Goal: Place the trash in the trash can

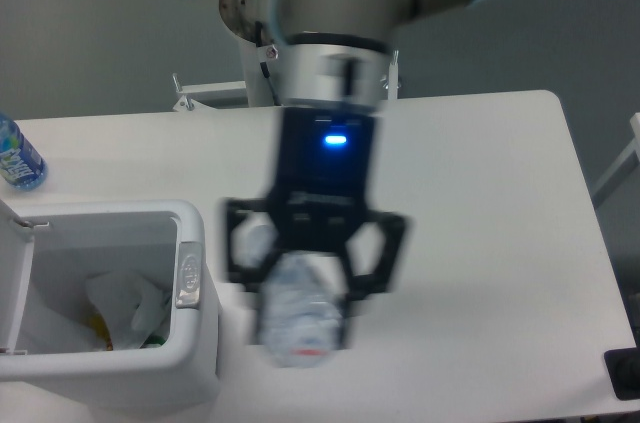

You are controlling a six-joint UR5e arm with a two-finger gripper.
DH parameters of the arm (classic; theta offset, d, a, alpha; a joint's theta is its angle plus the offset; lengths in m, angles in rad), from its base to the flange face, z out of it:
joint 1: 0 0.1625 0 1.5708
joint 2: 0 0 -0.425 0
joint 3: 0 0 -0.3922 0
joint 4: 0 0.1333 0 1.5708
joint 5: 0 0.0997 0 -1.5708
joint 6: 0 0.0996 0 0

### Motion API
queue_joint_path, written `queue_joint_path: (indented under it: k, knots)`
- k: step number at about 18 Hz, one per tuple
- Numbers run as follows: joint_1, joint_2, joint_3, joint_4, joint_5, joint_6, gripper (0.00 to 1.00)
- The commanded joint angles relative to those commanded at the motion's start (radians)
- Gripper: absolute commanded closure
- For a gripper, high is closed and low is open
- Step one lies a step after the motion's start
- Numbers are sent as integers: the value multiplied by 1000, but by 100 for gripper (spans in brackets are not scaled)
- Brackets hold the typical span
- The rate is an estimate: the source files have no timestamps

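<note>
Gripping the crushed bottle (pixel 297 318), the blurred pincer (pixel 312 288) is clamped on it above the tabletop's (pixel 500 193) front edge, just beside the open trash can (pixel 190 343). Beyond, a blue-labelled bottle (pixel 18 158) stands at the far left edge.

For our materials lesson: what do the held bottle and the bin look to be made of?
Crushed bottle in the hand: likely thin clear plastic, see-through and crumpled, though motion-blurred. Trash can: apparently moulded white plastic, smooth with a slight sheen and rounded corners; its latch looks like grey plastic.
</note>
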Motion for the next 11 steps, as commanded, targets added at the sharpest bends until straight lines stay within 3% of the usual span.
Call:
queue_joint_path:
  k: [5,6,8,11]
  knots:
    - [-101,-31,-17,-2,0,5,44]
    - [-106,-31,-28,0,0,8,39]
    - [-114,-26,-38,0,0,17,0]
    - [-115,-11,-58,-2,0,8,0]
